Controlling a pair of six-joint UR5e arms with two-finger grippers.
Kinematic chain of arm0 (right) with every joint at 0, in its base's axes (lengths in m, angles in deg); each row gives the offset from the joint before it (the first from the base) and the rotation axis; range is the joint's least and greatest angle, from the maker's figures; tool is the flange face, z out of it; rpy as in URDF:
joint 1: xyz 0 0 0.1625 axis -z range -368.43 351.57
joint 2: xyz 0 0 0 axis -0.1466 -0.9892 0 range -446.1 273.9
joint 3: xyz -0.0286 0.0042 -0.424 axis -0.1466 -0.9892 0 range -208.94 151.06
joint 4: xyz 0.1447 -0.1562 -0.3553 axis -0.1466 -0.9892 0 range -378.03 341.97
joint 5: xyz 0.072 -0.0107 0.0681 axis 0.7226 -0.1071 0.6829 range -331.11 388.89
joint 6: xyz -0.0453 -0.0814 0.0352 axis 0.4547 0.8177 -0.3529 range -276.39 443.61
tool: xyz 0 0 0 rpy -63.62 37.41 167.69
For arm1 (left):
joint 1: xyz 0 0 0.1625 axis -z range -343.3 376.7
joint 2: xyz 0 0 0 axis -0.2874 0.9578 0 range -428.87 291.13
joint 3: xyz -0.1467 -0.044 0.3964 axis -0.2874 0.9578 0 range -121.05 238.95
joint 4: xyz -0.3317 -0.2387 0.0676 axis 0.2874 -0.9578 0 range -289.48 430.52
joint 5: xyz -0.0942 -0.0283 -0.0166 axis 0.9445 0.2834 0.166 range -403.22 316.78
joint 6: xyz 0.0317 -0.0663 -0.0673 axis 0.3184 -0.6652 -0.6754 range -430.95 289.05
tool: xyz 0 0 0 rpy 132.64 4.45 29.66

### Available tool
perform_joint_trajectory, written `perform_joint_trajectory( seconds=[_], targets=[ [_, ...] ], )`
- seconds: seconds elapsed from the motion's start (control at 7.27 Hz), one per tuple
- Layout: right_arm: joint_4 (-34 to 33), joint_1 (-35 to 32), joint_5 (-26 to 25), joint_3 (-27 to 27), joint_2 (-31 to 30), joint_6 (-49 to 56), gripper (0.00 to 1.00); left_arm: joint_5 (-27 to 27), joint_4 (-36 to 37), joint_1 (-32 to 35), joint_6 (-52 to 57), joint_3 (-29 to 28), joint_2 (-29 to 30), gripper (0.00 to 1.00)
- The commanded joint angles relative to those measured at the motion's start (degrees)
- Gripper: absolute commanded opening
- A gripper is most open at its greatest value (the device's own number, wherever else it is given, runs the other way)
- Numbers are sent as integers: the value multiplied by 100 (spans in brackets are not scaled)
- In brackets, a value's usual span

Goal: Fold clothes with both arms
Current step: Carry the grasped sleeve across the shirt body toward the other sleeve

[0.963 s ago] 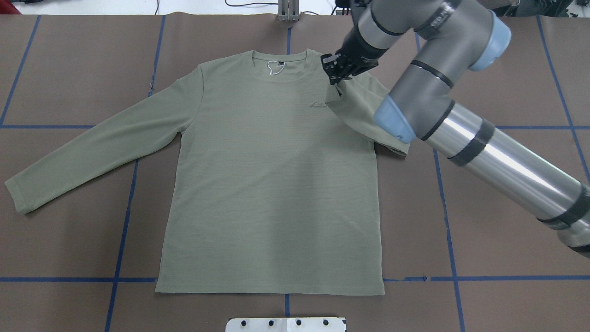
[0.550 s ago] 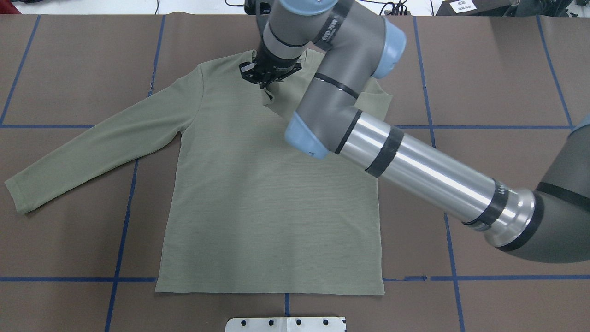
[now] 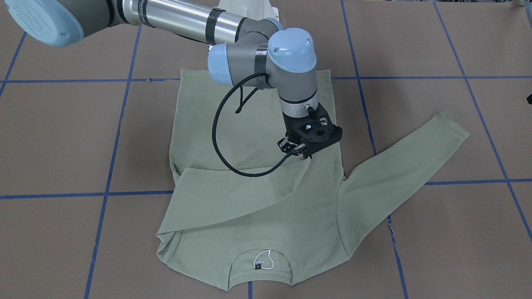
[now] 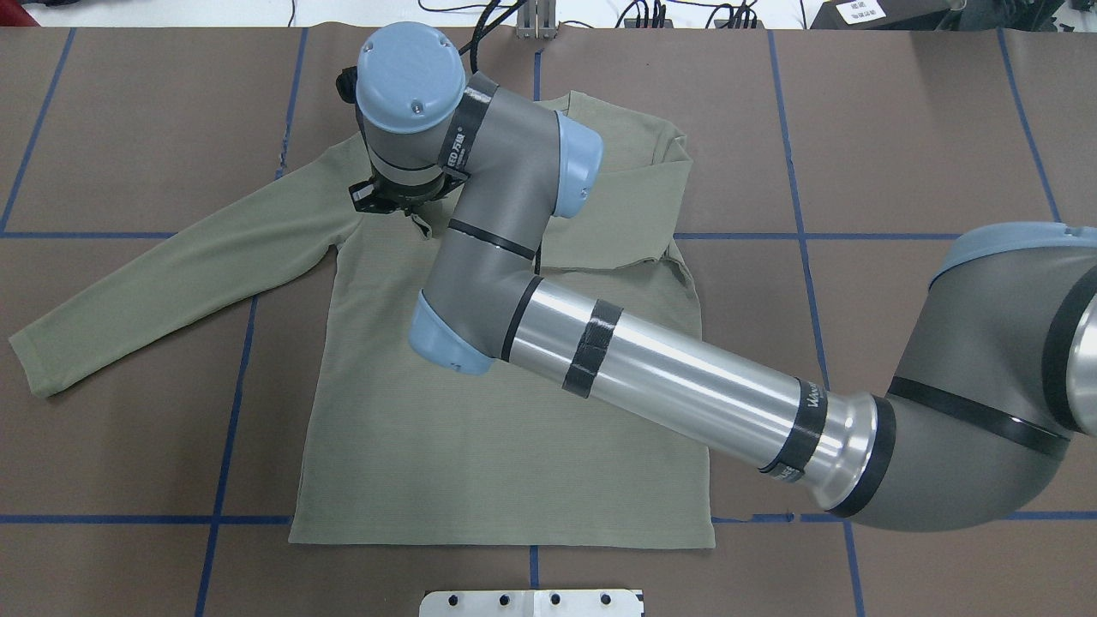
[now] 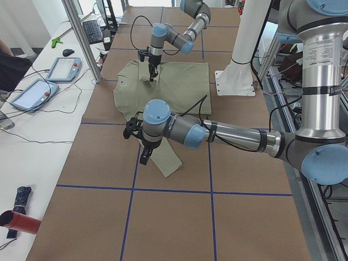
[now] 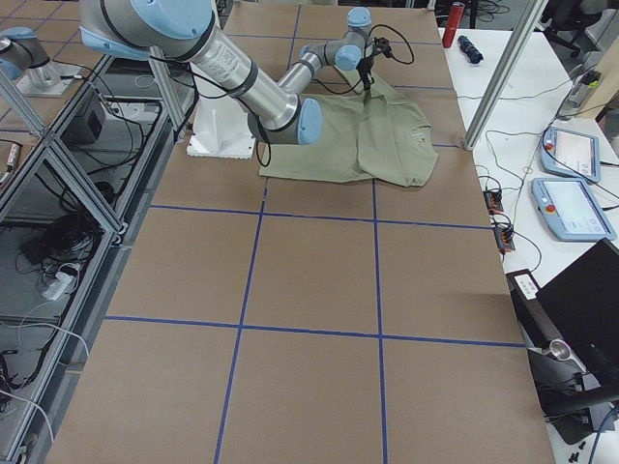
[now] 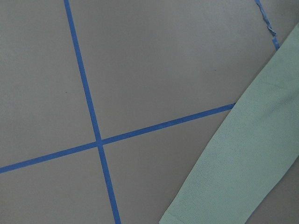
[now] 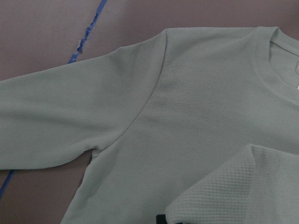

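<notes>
Your right end effector [image 3: 306, 153] grips the shirt [image 3: 249, 137] sleeve [image 3: 232, 195] across the chest; the left end effector [image 5: 144, 156], seemingly over the other cuff [image 5: 169, 167]: you cannot tell its state.

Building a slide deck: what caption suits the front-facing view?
Right gripper pinches one sleeve of the sage-green shirt folded across its chest; other sleeve lies outstretched.
</notes>
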Motion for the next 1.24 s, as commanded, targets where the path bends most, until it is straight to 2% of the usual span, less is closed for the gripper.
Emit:
perform_joint_trajectory(
  seconds=[0.0, 0.41, 0.96, 1.1],
  targets=[
    [554, 300, -408, -602, 299, 0, 0, -1, -21, 0, 0, -4, -46, 100],
    [864, 538, -463, -613, 299, 0, 0, -1, -29, 0, 0, -30, -46, 100],
    [891, 565, -472, -718, 255, -8, 0, -1, -38, 0, 0, -117, -28, 100],
    [1118, 565, -550, -840, 255, -8, 23, 8, -47, 0, 17, -179, -19, 100]
  ],
)
